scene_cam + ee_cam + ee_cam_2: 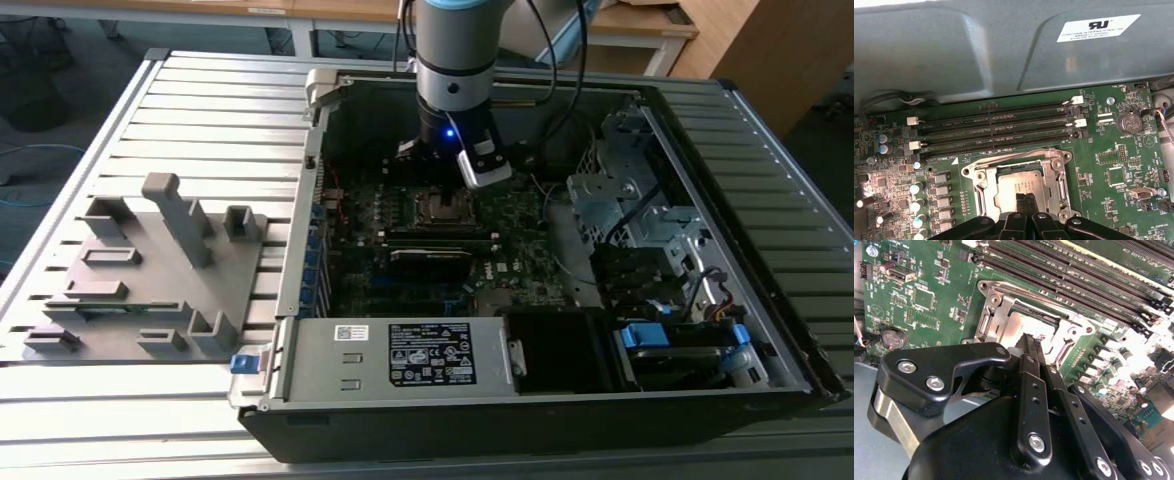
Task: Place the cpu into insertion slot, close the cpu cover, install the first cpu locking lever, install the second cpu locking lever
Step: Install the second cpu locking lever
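First wrist view: gripper (1025,200) fingers together, pressing on cpu (1019,187) | cover (1016,165) is down | judgement: push straight, gently, avoid tilt.

The cpu (1019,186), a flat square chip with a dull grey top, lies seated in the motherboard socket. The cpu cover (985,171), a silvery metal frame, lies closed around it.
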Robot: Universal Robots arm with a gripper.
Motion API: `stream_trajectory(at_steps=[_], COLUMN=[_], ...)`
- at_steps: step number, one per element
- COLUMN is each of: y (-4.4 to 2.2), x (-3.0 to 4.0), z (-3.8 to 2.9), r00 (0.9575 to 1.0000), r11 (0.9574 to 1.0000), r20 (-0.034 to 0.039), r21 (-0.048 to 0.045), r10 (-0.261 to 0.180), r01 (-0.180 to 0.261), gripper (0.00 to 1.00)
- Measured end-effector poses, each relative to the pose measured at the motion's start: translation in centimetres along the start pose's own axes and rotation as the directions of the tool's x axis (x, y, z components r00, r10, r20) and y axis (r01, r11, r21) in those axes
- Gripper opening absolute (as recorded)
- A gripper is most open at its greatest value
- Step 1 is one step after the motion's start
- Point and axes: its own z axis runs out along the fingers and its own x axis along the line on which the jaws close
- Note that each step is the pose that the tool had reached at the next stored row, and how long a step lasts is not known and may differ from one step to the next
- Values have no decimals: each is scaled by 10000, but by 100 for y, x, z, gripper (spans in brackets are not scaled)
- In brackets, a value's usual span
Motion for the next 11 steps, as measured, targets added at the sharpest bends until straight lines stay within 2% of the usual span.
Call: stream_trajectory(at_steps=[11], y=[2], x=[-1], z=[-25], r00=[10000], r11=[10000], r20=[0], r21=[0], r10=[1], r01=[-1], gripper=[10])
